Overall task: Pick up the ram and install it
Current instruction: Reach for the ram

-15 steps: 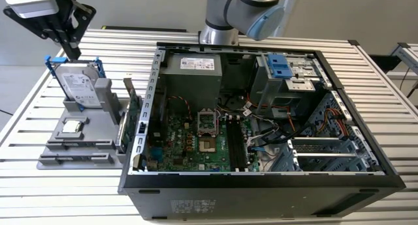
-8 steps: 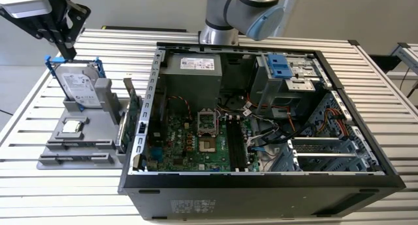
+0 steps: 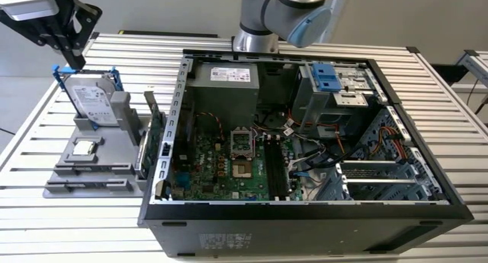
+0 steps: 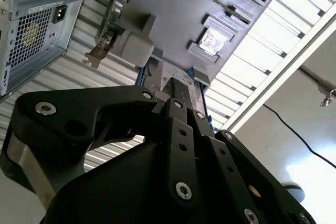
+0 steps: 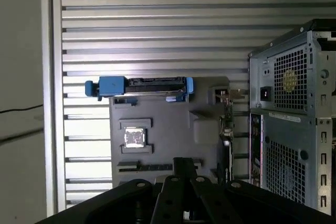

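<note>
My black gripper (image 3: 76,60) hangs at the exterior view's upper left, just above the top of the hard drive in its blue frame (image 3: 95,100). In both wrist views its fingers (image 4: 176,98) lie together with nothing between them. Below the gripper (image 5: 184,162) lies the grey parts holder (image 5: 168,124). A thin dark strip in a slot of that holder looks like the ram (image 5: 142,167) seen edge-on, though I cannot be sure. The open computer case (image 3: 305,211) lies on its side, and the long black memory slots (image 3: 276,168) on its motherboard look bare.
The holder (image 3: 114,160) also carries a small silver chip (image 3: 86,148) and a large green expansion card (image 3: 155,140) standing next to the case wall. The slatted metal table (image 3: 46,228) runs all around. The arm's base (image 3: 263,23) stands behind the case.
</note>
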Controlling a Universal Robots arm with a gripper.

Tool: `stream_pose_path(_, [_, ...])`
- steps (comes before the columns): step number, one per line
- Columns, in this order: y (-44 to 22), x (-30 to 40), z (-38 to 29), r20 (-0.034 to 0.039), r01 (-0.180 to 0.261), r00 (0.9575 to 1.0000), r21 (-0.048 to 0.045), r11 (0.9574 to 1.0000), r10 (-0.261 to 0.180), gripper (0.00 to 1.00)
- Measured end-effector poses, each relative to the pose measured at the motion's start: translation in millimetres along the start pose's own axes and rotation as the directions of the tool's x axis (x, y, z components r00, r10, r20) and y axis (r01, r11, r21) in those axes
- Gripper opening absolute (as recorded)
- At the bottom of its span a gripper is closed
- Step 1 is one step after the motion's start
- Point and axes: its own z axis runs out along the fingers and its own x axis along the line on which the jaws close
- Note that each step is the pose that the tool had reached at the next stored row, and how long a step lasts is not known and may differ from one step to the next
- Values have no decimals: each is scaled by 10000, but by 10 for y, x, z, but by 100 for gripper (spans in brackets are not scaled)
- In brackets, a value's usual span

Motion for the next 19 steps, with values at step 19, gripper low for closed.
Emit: stream_pose_path(19, [-4, 165, -3, -18, 353, 9994, -7, 9994, -353, 0])
